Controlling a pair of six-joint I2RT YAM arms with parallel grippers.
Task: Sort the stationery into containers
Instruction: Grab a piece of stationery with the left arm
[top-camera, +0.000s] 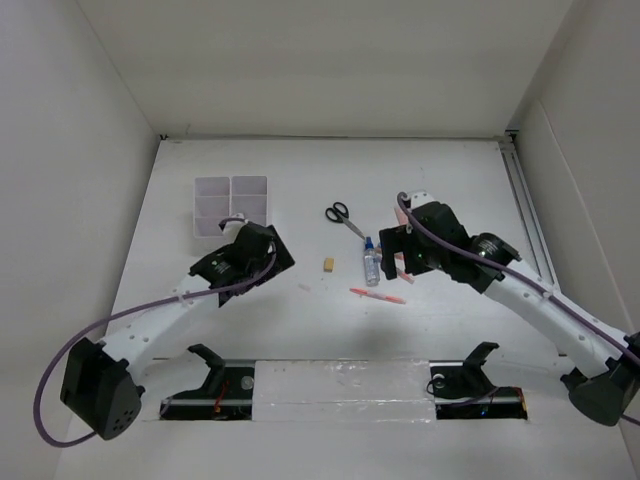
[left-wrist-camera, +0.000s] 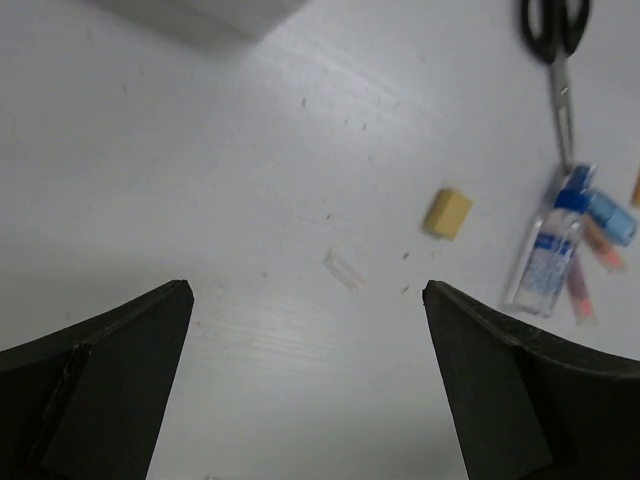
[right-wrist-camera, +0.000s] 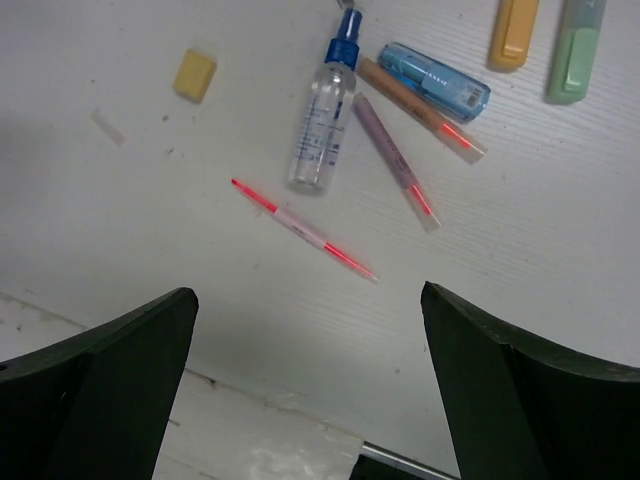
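Right wrist: bottle (right-wrist-camera: 325, 110) label seemingly unreadable

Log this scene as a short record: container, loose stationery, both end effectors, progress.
container: white translucent six-compartment plastic organizer, far left on the table; no stationery visible inside
loose items: small black-handled scissors, yellow eraser cube, clear blue-capped bottle, thin red-pink pen, blue stubby marker, orange stubby marker, green stubby marker
left end effector: open, empty, over bare table near the eraser cube
right end effector: open, empty, facing the red-pink pen
progress: nothing sorted yet
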